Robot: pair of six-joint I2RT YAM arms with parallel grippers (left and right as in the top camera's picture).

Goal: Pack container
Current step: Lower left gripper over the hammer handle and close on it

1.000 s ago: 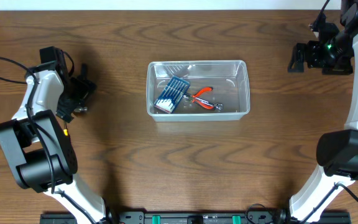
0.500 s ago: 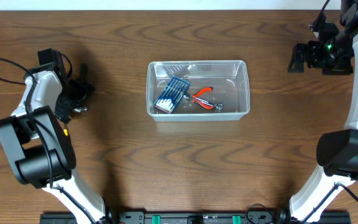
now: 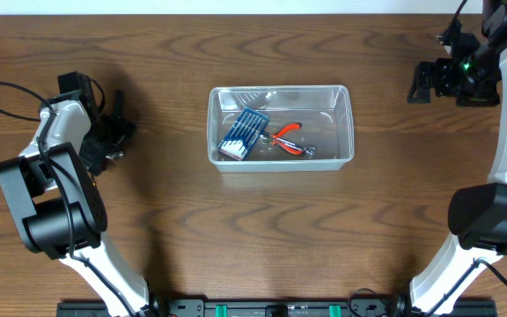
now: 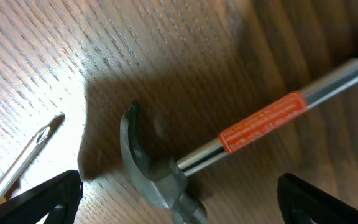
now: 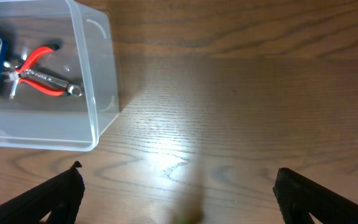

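The container (image 3: 350, 123) sits at the centre of the overhead view. A blue case (image 3: 243, 134) lies in its left half and red pliers (image 3: 289, 141) lie just beside the case. We judge the step in hand to be fetching the hammer (image 4: 260, 121), which lies on the surface (image 3: 236, 238) at the left of that view, well apart from the container.

The left pincer (image 3: 117, 130) hangs over the hammer, released and spread wide, gripping nothing. In the left wrist view the steel shaft runs from the head (image 4: 157, 177) at lower centre up to the right edge.

To do this well, we should:
- Turn the wrist so the jaws cross the shaft squarely.
- Shift towards the orange label (image 4: 263, 121), where the shaft is round and bare, not onto the curved head.
- Grip close enough to the head that its weight does not swing the hammer down once it is lifted.

A thin metal rod (image 4: 27, 155) lies at the lower left of that view, near one finger, so we come straight down to avoid nudging it.

The hammer looks long, so we should lay it along the container's length, over the pliers.

The right pincer (image 3: 415, 84), also released and empty, waits at the upper right, clear of the path.
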